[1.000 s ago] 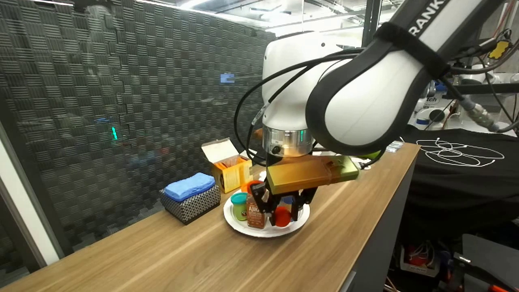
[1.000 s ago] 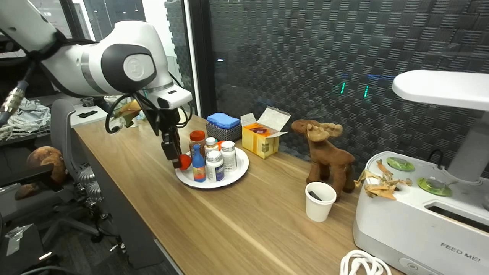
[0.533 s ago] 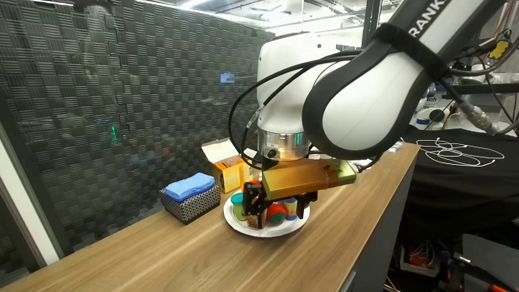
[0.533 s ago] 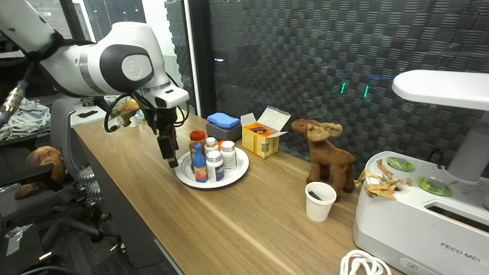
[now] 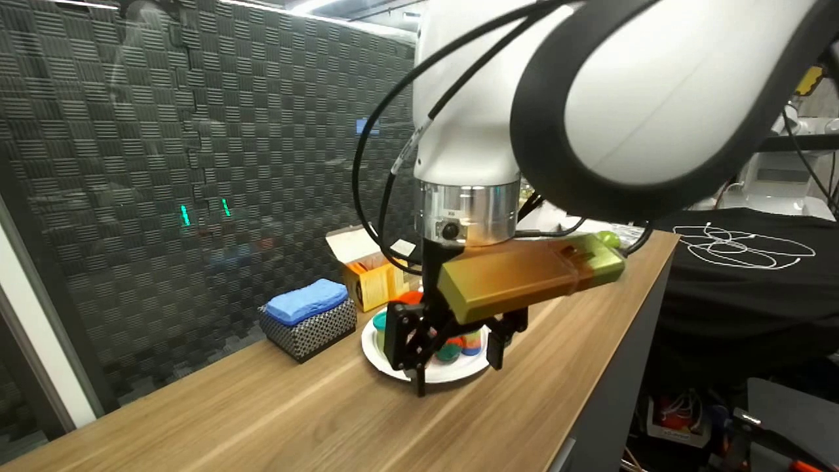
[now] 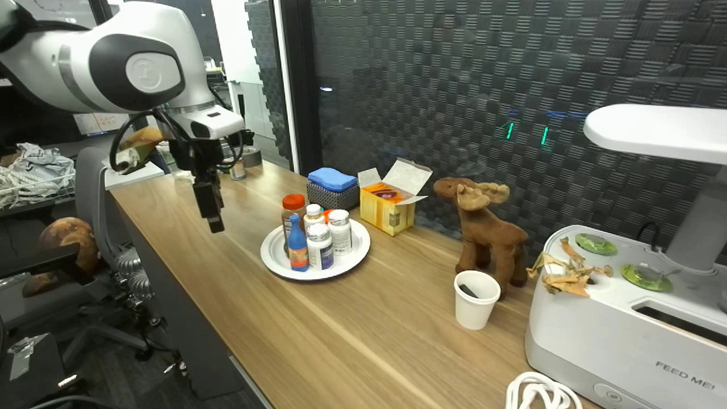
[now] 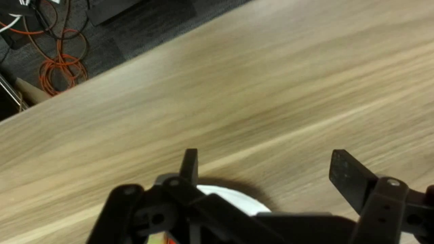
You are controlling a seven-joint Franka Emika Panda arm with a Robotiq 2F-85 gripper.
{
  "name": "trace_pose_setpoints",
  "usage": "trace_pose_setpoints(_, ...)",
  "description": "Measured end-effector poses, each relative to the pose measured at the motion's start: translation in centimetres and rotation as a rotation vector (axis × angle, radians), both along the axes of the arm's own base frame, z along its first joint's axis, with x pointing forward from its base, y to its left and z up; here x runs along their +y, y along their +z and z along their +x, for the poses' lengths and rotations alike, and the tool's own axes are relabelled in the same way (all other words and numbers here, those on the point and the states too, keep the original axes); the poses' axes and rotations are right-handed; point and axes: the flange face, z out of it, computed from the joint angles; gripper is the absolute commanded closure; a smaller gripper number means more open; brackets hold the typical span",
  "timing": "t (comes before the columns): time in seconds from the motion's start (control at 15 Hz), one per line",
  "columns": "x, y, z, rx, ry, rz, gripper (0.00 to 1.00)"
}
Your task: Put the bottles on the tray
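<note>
Several bottles stand upright on the round white tray: a blue bottle, two white pill jars, a red-capped bottle and a small white-capped one. A teal-lidded jar is also on the tray, partly behind my fingers. Beside the blue bottle lies a small red-and-green round thing. My gripper hangs above the counter, off the tray's side and apart from it. Its jaws are wide open, with bare wood between the fingertips in the wrist view, where the tray's rim shows below.
Behind the tray stand a yellow box and a patterned box with a blue cloth. A plush moose, a paper cup and a white planter occupy one end. A small labelled container sits past the gripper.
The gripper opened and let go of the red-and-green round thing, which now rests on the tray. The arm then rose and backed away from the tray. The blue bottle shifted slightly.
</note>
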Motion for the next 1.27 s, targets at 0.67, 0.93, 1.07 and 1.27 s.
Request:
trace_pose_setpoints(0.67, -5.2, 14.1, -5.1, 0.349, 0.416, 0.046, 0.00)
trace_pose_setpoints(0.93, -5.8, 21.7, -7.8, 0.343, 0.495, -0.121, 0.00)
trace_pose_setpoints(1.07, -4.8, 24.3, -9.4, 0.295, 0.525, -0.171, 0.00)
trace_pose_setpoints(1.27, -5.0, 23.6, -9.4, 0.312, 0.522, -0.170, 0.00)
